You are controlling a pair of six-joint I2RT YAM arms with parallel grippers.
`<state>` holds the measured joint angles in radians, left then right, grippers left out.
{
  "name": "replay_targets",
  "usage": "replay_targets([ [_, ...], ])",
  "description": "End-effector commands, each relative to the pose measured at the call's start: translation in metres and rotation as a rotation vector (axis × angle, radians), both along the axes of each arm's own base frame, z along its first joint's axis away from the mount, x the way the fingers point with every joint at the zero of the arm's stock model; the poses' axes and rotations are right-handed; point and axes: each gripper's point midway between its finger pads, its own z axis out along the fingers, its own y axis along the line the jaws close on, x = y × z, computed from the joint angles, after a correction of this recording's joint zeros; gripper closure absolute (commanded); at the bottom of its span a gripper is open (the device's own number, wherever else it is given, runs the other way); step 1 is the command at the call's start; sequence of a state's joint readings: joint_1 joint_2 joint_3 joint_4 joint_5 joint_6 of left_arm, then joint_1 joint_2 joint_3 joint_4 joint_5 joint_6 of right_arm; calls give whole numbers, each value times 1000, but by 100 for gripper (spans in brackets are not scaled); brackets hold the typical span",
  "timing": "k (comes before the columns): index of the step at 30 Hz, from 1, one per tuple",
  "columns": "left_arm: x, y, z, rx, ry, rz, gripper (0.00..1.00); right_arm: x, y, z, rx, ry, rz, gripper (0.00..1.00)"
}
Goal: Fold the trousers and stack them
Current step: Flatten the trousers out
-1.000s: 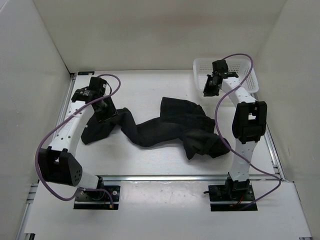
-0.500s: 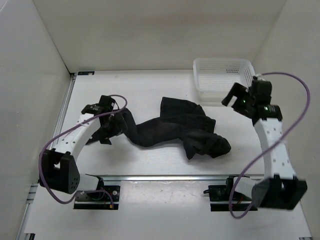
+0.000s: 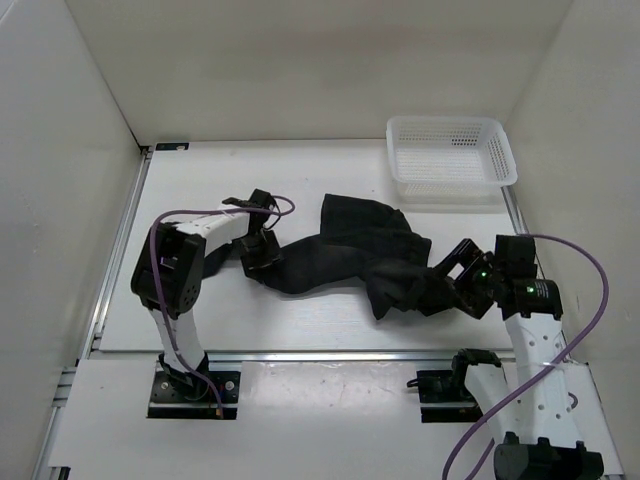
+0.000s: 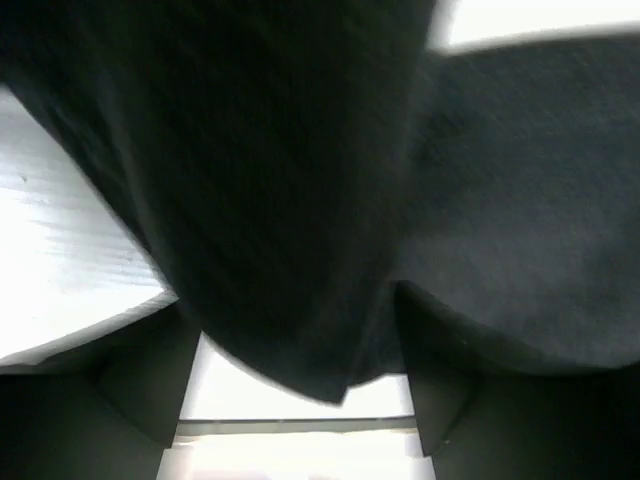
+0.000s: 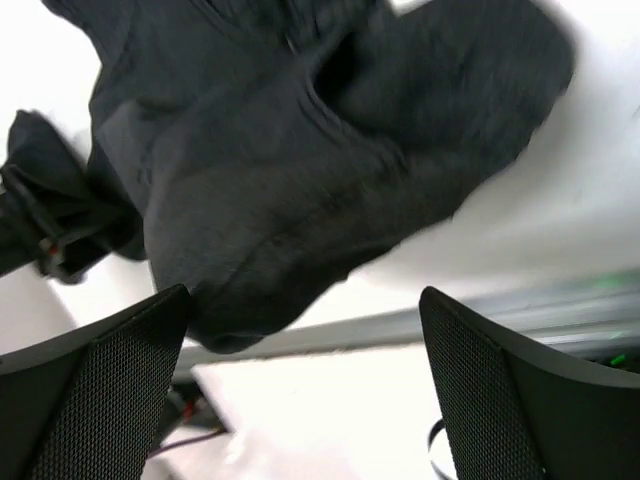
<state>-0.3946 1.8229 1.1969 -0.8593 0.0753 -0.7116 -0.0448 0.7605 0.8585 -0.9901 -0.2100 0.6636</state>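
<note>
The trousers lie crumpled across the bench, long axis left to right. Your left jaws stand apart over the left end and your right jaws stand apart at the right bunch (the left pair nearer).

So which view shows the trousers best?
Top external: the whole trousers show, lying crumpled across the table. The left wrist view is filled with blurred black cloth up close; the right wrist view shows only one bunched end.
</note>
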Motion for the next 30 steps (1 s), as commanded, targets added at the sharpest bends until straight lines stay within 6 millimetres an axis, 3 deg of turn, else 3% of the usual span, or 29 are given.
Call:
replay_targets([
  [1, 22, -4, 12, -14, -63, 21, 39, -7, 21, 3, 167, 18, -46, 0],
  [3, 31, 1, 20, -24, -89, 42, 67, -3, 23, -7, 191, 24, -57, 2],
  [4, 34, 0, 23, -27, -100, 34, 87, 1, 25, -9, 213, 20, -68, 4],
  [6, 42, 12, 37, -28, -115, 64, 90, 8, 30, -23, 254, 32, -69, 11],
  [8, 51, 29, 52, 9, -155, 78, 90, 35, 29, -23, 259, -35, -67, 49],
  [9, 62, 33, 67, 17, -186, 93, 90, 42, 26, -33, 237, -6, -73, 72],
  [10, 60, 40, 84, 30, -199, 95, 90, 62, 19, -21, 197, -75, -71, 100],
  [11, 65, 49, 98, 52, -226, 96, 90, 71, 14, -16, 155, -93, -56, 100],
  [13, 85, 61, 153, 48, -354, 129, 90, 97, 10, 3, 107, -146, -17, 100],
  [14, 82, 71, 172, 71, -364, 149, 90, 120, 3, 51, 44, -273, 13, 100],
  [15, 99, 80, 214, 52, -467, 177, 90, 136, -5, 67, -4, -301, 13, 100],
  [16, 102, 87, 240, 42, -523, 200, 90, 148, -8, 94, -37, -362, 29, 100],
  [17, 106, 95, 265, 36, -588, 214, 90, 158, -10, 157, -77, -490, 55, 100],
  [18, 113, 110, 289, 17, -648, 245, 90, 170, -11, 173, -96, -507, 71, 100],
  [19, 116, 117, 339, -11, -776, 258, 90, 174, -12, 197, -110, -550, 78, 100],
  [21, 114, 127, 380, -58, -866, 277, 90, 172, -6, 238, -95, -622, 102, 100],
  [22, 105, 138, 420, -75, -966, 299, 90, 166, 0, 270, -89, -701, 124, 100],
  [24, 91, 141, 452, -102, -1058, 299, 90, 156, 14, 289, -65, -752, 174, 100],
  [27, 66, 150, 480, -105, -1152, 330, 90, 135, 36, 307, -50, -816, 260, 100],
  [30, 70, 142, 482, -139, -1167, 280, 90, 119, 28, 308, -89, -834, 222, 100],
])
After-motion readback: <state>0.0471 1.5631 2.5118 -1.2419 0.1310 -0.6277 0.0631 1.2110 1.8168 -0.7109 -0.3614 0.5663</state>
